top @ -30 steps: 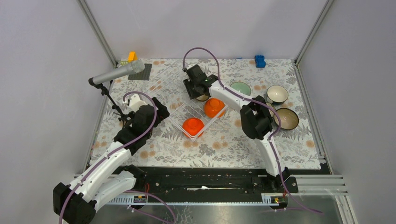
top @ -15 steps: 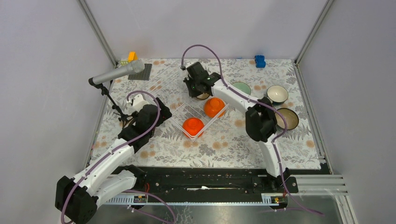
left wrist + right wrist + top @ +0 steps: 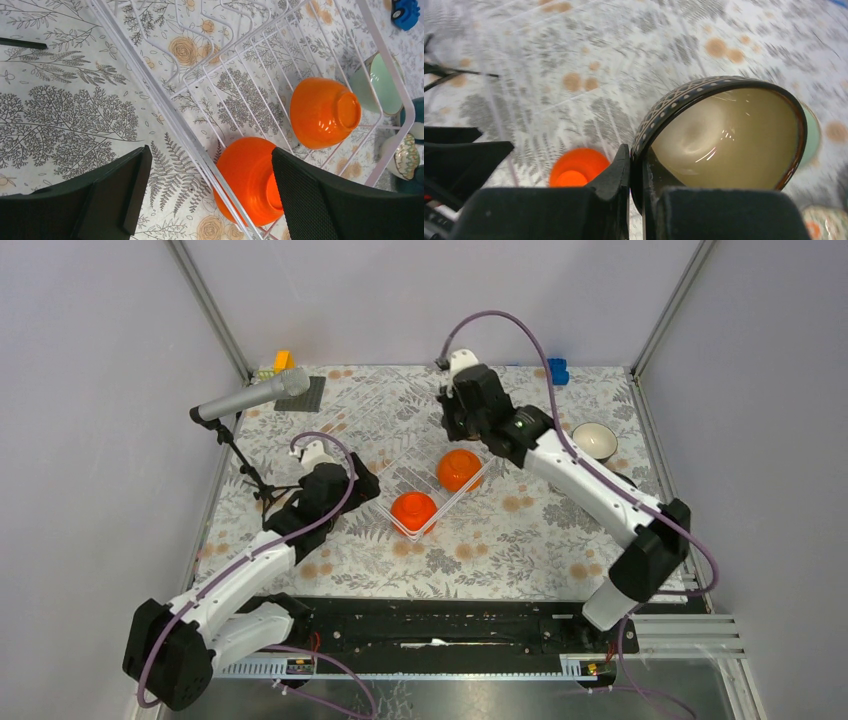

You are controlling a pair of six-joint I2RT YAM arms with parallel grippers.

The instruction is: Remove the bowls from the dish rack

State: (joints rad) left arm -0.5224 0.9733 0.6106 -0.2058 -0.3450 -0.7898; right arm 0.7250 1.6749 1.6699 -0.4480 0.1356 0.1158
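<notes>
Overhead view of a table covered in a floral tablecloth (image 3: 500, 540), with two robot arms reaching in from the near edge. A white wire dish rack (image 3: 160, 95) sits at an angle near the middle of the table. Two orange bowls lie upside down inside it, one by the near corner (image 3: 245, 175) and one further in (image 3: 322, 112). The left gripper (image 3: 210, 152) hangs low over the rack's near side with its black fingers spread wide and nothing held. The rack's rim and the nearer orange bowl lie in the gap between the fingers, the bowl partly tucked behind the right-hand finger; whether that finger touches it cannot be told. The right gripper (image 3: 638, 172) is high above the far part of the rack, clamped tight on the rim of a dark brown bowl (image 3: 724, 145). This bowl has a dotted pattern outside and a glossy cream inside. It is tipped on its edge with its opening facing the wrist camera, held up above the tablecloth, and an orange bowl shows small below it. A mint green bowl (image 3: 380, 82) stands on the table just outside the rack's far edge. A bowl with a white inside (image 3: 594, 440) stands further right, well apart from both grippers. A microphone on a stand (image 3: 255, 398) is at the far left, and a blue toy block (image 3: 556, 370) is at the far edge.
</notes>
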